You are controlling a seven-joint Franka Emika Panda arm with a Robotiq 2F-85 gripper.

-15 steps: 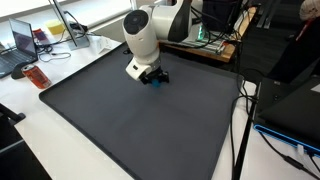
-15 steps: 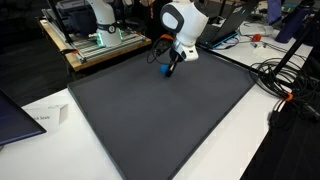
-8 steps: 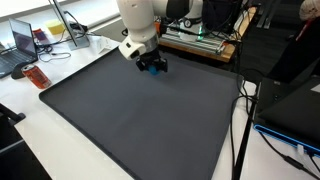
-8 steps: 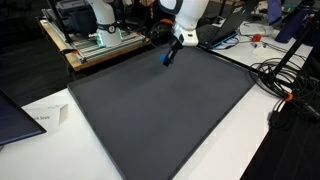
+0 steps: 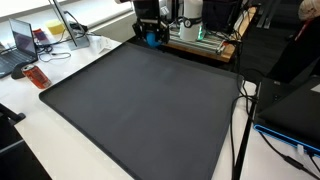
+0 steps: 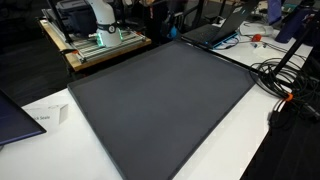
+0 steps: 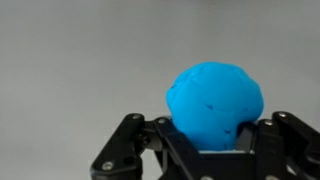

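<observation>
Wrist view showed the gripper (image 7: 212, 138) clamped on a blue lump (image 7: 215, 98), a rounded, slightly dented blob that looked soft, like putty or foam, though the material could not be confirmed. The fingers (image 7: 130, 148) came in from the bottom edge and pinched the lump on its lower half, so most of it bulged above the pads; that low grip probably came from closing on it where it sat flat. Behind it was only plain grey blur, so nothing under the grip could be read from that camera. In an exterior view the gripper (image 5: 150, 34) sat high at the far edge of the black mat (image 5: 140, 115), well clear of its surface, with a speck of the blue lump (image 5: 152, 39) showing at the tip. Most of the arm was cut off by the top of that frame. In an exterior view of the black mat (image 6: 160, 100) from the opposite side, the gripper with the blue lump showed among dark clutter at the back. A laptop (image 5: 20, 42) and a red object (image 5: 37, 77), too small to identify, lay off the mat on the white table (image 5: 40, 140).
</observation>
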